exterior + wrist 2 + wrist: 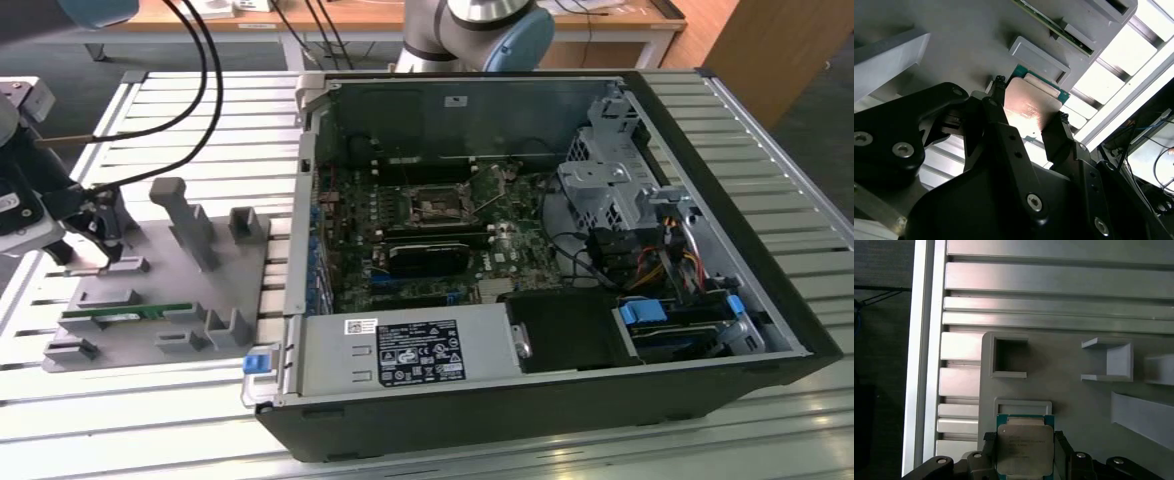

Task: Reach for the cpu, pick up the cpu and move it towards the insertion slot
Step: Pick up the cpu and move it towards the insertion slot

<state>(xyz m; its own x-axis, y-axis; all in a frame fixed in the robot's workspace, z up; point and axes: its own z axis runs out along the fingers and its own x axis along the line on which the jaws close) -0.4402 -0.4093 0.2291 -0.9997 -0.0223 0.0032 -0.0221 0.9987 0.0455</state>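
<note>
Seeing cpu (pixel 1023 452) pinched on two opposite edges by gripper (pixel 1024 439) jaws in first wrist view, at its pocket in grey fixture plate (pixel 1079 410). We can't tell if lifted. Insertion slot (pixel 437 205) well apart, inside open computer case (pixel 561 420), toward exterior view's right.

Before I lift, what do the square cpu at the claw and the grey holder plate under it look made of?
The silvery-topped square cpu: metal lid by its look, satin sheen catching glare, over a green board rim. The flat grey holder plate: probably plastic, moulded or printed; matte, uniform grey, with raised pocket walls.
</note>
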